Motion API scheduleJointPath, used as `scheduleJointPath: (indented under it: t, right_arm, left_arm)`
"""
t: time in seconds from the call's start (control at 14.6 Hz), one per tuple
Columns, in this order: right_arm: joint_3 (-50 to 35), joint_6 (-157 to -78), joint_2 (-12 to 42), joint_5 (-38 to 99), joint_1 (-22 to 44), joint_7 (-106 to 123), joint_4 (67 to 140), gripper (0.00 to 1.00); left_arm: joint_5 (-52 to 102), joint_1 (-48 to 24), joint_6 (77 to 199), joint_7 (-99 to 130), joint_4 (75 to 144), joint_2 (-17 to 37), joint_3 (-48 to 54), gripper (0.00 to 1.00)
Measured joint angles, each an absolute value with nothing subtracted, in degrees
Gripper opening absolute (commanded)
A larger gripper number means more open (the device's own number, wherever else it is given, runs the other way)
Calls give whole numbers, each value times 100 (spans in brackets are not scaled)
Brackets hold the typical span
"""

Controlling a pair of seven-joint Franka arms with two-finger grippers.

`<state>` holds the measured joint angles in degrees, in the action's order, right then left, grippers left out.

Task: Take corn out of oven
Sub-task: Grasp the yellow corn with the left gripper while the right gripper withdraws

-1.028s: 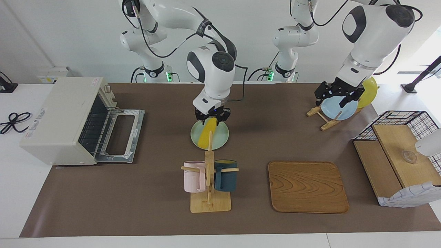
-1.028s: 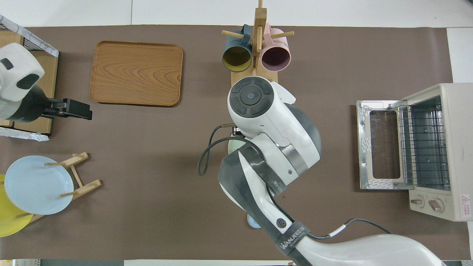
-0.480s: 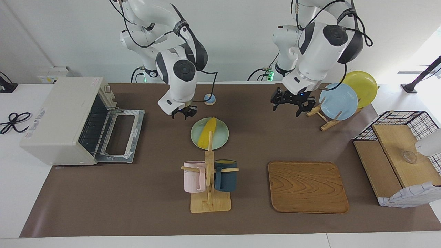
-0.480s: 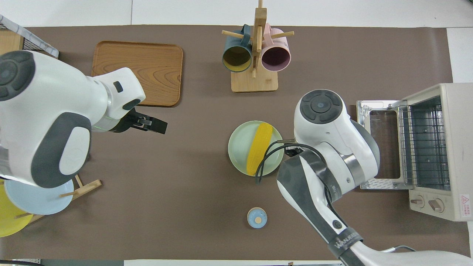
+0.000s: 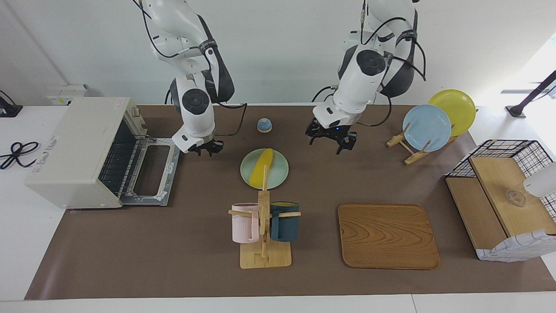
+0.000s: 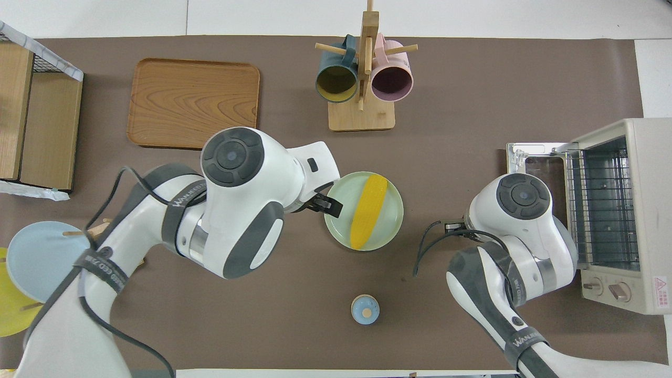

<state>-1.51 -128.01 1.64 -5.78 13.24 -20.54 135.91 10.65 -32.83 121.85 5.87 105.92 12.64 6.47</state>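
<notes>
While corn [image 5: 262,168] on green plate [image 5: 278,176]: left gripper [image 5: 332,141] jaws apart, right gripper [image 5: 207,149] jaws together.

At frame centre the corn [image 6: 369,211] lies diagonally on a pale green plate [image 6: 391,228]. The oven [image 6: 625,215] sits at the right edge, its door [image 6: 538,205] dropped open and the wire rack bare. The left gripper [image 6: 326,203] pokes out beside the plate's left rim, fingers apart. The right arm's wrist [image 6: 517,210] covers its own gripper, just left of the oven door.
</notes>
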Motion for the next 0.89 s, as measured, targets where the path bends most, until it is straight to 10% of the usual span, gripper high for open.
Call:
scheduleJointPath:
  t: [0.89]
  right_arm:
    - [-144, -12823, 62, -1521, 648, -1543, 13963, 0]
  left_arm:
    - [1258, -3925, 12602, 1099, 9264, 2955, 626, 100]
